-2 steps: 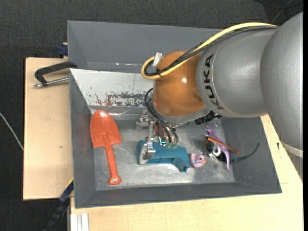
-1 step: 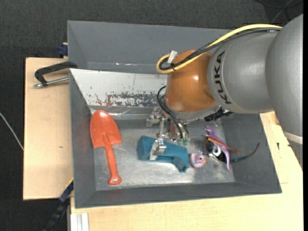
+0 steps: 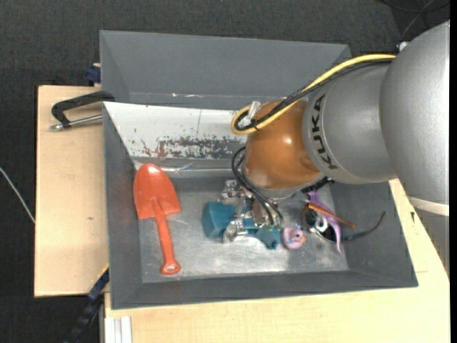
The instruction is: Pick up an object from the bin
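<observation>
**Here, the gripper is low over a teal toy at the middle of the bin**

A grey metal bin (image 3: 121, 213) is seen from above. The arm comes in from the right, and its gripper (image 3: 246, 216) is down near the floor at the bin's centre. Whether it is open or closed cannot be told.

Right at the gripper, partly under it, lies a chunky teal plastic piece (image 3: 214, 219). It looks light, stiff and smooth, so it could slip. The blocky left end seems the best place to take hold.

Just to the right lie a small pink piece (image 3: 293, 236) and a purple and white toy (image 3: 325, 220). An orange toy shovel (image 3: 156, 199) lies well apart on the left.
</observation>
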Controlling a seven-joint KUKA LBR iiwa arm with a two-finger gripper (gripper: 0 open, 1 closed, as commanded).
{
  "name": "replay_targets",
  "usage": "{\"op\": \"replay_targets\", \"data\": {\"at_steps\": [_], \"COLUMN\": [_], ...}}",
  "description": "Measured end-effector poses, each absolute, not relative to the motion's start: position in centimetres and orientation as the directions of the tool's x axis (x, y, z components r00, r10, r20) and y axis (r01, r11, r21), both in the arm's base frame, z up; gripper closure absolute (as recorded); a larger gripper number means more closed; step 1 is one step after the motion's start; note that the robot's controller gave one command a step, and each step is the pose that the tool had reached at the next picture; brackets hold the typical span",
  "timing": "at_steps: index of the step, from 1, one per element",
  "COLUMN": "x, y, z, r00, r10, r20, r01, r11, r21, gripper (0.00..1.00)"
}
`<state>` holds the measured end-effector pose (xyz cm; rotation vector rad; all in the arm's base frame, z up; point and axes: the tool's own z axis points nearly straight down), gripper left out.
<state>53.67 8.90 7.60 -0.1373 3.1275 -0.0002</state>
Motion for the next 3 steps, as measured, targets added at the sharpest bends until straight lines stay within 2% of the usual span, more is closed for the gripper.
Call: {"op": "replay_targets", "data": {"at_steps": [1,2,3], "x": [53.7,54.2,52.4], "y": [8.9,8.7,9.9], "z": [7.6,11.0,22.8], "r00": [-0.996,-0.998,-0.997], "r10": [-0.088,-0.061,-0.075], "r20": [-0.011,0.008,0.002], "r01": [-0.088,-0.061,-0.075], "r11": [0.996,0.998,0.997], "r21": [0.0,0.001,0.001], "gripper": [1.0,1.0,1.0]}}
